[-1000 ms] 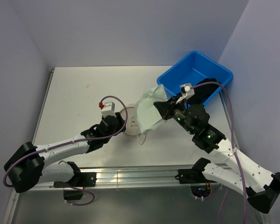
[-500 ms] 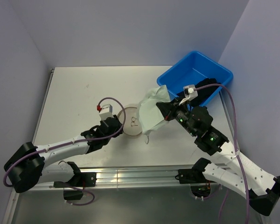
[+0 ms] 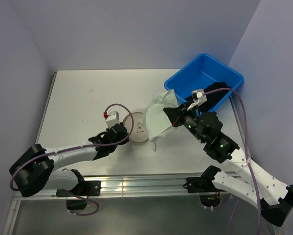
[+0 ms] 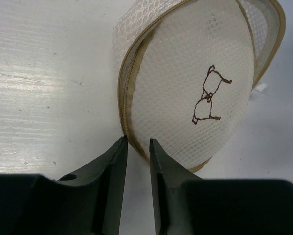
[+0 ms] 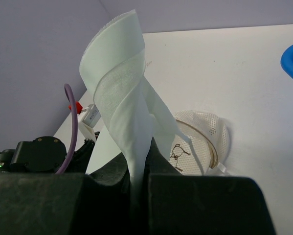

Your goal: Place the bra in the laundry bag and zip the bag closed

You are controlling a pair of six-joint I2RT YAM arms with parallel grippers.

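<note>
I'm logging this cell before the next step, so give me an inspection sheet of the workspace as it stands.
Surface: pale table, a few small scuffs.
Job's things: laundry bag on the table, zip apparently open along its rim; bra held up beside it, not inside.
Clutter: blue bin at the far right, a dark item in it.
Grippers: left gripper nearly closed at the bag's rim, grip unclear; right gripper shut on the bra.
Cables: purple cable looped at each wrist, no snag seen.
Surroundings: plain lilac walls; metal rail at the near edge.
</note>
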